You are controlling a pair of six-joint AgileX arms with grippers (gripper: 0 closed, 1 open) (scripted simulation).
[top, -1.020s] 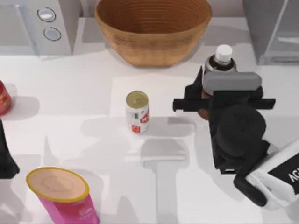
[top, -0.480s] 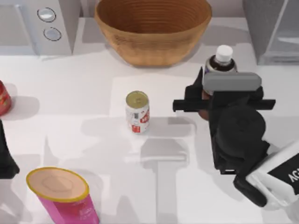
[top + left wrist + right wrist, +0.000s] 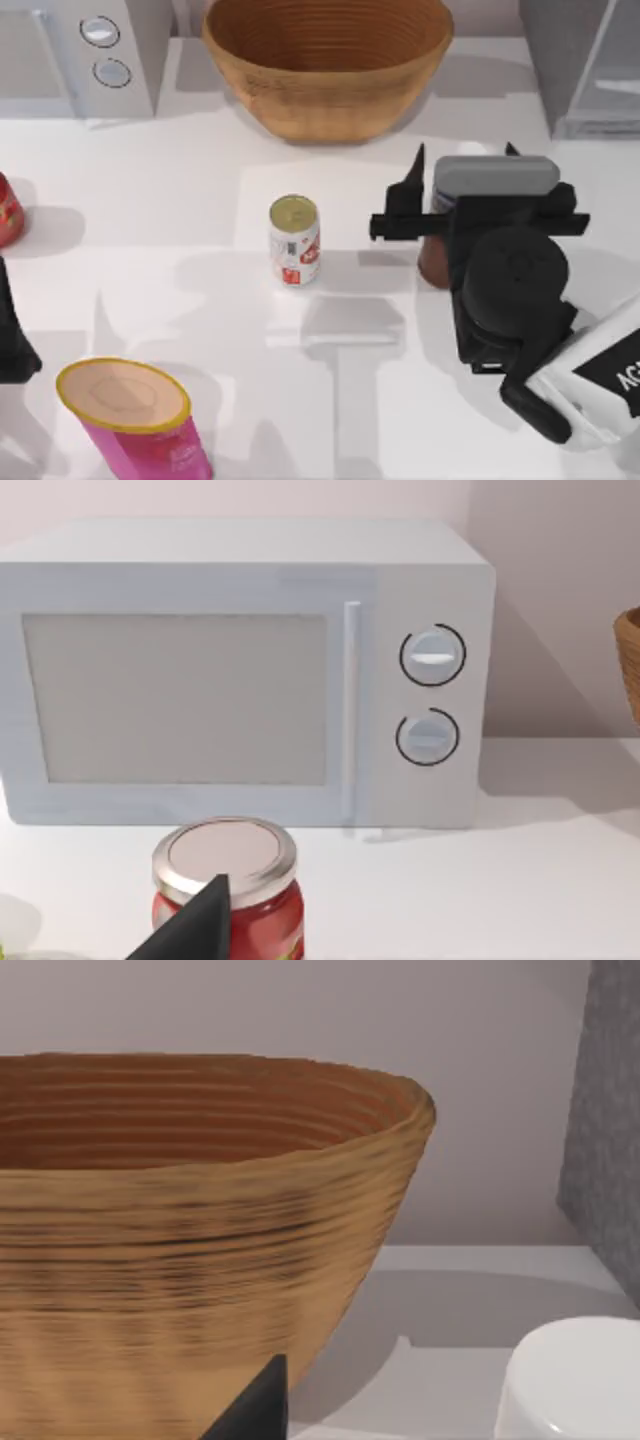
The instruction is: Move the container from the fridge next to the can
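Note:
The container (image 3: 434,262) stands on the table right of the can (image 3: 294,240), about a hand's width away. From above I see just its dark brown lower part, a bit of its label and the top of its cap, because my right wrist covers the rest. Its white cap (image 3: 575,1385) appears close up in the right wrist view. My right gripper (image 3: 465,155) hovers over the container, open, with a finger on either side of it and apart from it. The fridge (image 3: 580,60) stands at the back right, and its dark grey side (image 3: 615,1110) is also in the right wrist view.
A wide wicker bowl (image 3: 327,60) sits at the back centre. A light grey microwave (image 3: 240,670) fills the back left, with a red jar (image 3: 228,880) in front of it. A pink canister (image 3: 135,420) stands front left. My left gripper (image 3: 8,335) is parked at the left edge.
My right gripper's fingers have spread apart and let go of the container. The container has dropped lower, and its white cap has slipped mostly out of the top view under my wrist.

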